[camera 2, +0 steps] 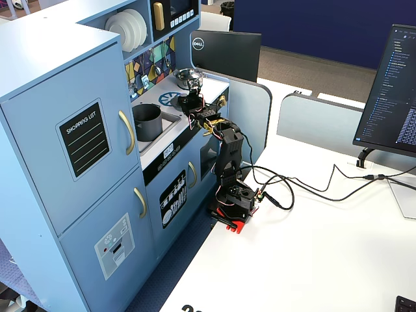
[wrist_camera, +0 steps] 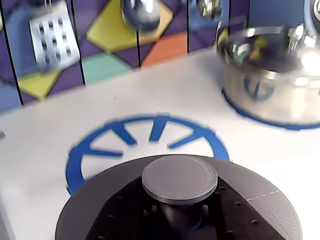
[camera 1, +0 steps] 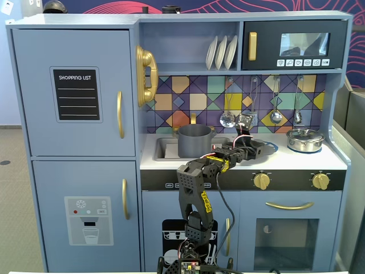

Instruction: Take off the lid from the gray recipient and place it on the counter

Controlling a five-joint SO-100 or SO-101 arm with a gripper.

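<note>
Gripper: the gripper (camera 1: 258,149) reaches out over the counter (camera 1: 239,160), to the right of the sink in a fixed view; it carries the lid, pinched at the knob as far as the wrist view suggests, though the fingertips themselves are hidden under the knob's top.
Lid: the lid (wrist_camera: 180,205) fills the lower part of the wrist view, a matte dark gray disc with its round knob (wrist_camera: 180,179) facing the camera; it hangs over the near edge of the blue burner ring (wrist_camera: 147,145). Whether it touches the counter cannot be told.
Gray recipient: the gray recipient (camera 1: 195,140) stands uncovered in the recessed sink (camera 1: 165,149), upright, well left of the gripper in that fixed view; its inside is not visible. From the side it is seen as an open cylinder (camera 2: 147,121).
Silver pot: a shiny silver pot (camera 1: 305,139) with its own lid on sits at the right end of the counter, on a second blue ring; in the wrist view it is at upper right (wrist_camera: 272,85), apart from the gray lid.
Counter: white, flat, bare around the burner ring.
Backsplash: coloured geometric tiles (camera 1: 199,94) with hanging utensils (camera 1: 276,116).
Kitchen: blue toy kitchen with white plates (camera 1: 221,52) on a shelf, a microwave (camera 1: 295,45), and a fridge door marked as a shopping list (camera 1: 76,95).
Room: the arm's base (camera 2: 233,201) stands on a white desk (camera 2: 325,260) with cables; a monitor (camera 2: 393,91) is at the right.
</note>
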